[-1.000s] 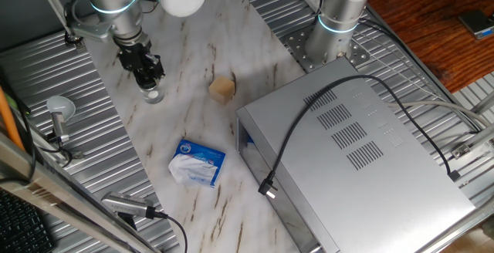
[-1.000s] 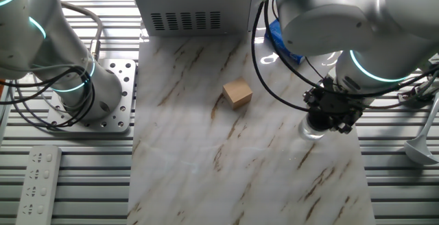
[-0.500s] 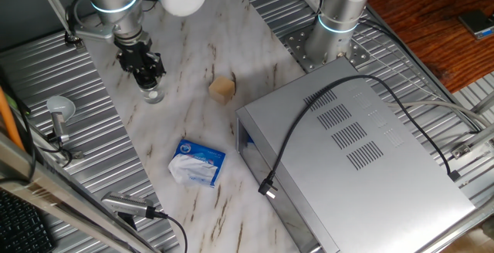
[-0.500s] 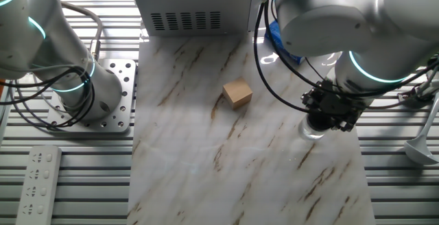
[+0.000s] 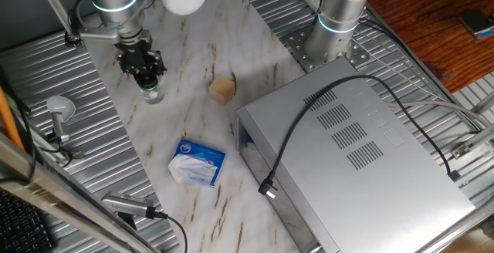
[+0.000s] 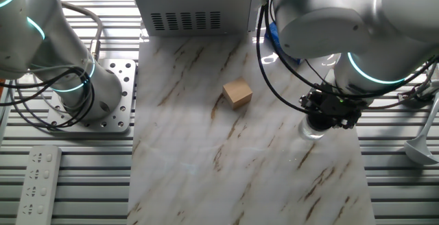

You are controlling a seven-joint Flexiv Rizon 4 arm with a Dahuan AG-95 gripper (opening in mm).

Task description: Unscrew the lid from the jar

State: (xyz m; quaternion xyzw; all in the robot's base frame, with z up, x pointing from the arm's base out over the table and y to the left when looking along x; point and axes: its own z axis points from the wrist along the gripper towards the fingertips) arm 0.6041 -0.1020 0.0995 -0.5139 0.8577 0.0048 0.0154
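One arm is working your marble bench [image 5: 255,29]: its gripper [image 5: 148,81] is reaching straight down onto the glass jar [image 5: 153,95], which is standing near the bench's edge beside the ribbed metal surround. You are seeing the black fingers [image 6: 328,117] closed around the top of the jar [image 6: 310,130], where the lid is sitting hidden between them; they are looking clamped on it, though neither view is showing the contact itself. Only the clear lower body of the jar is showing beneath the gripper [image 6: 325,120]. Well apart, a tan cube [image 5: 221,89] is resting near the middle of the bench, and a blue-and-white packet [image 5: 197,162] is lying toward the edge beside the grey metal box [image 5: 347,153].
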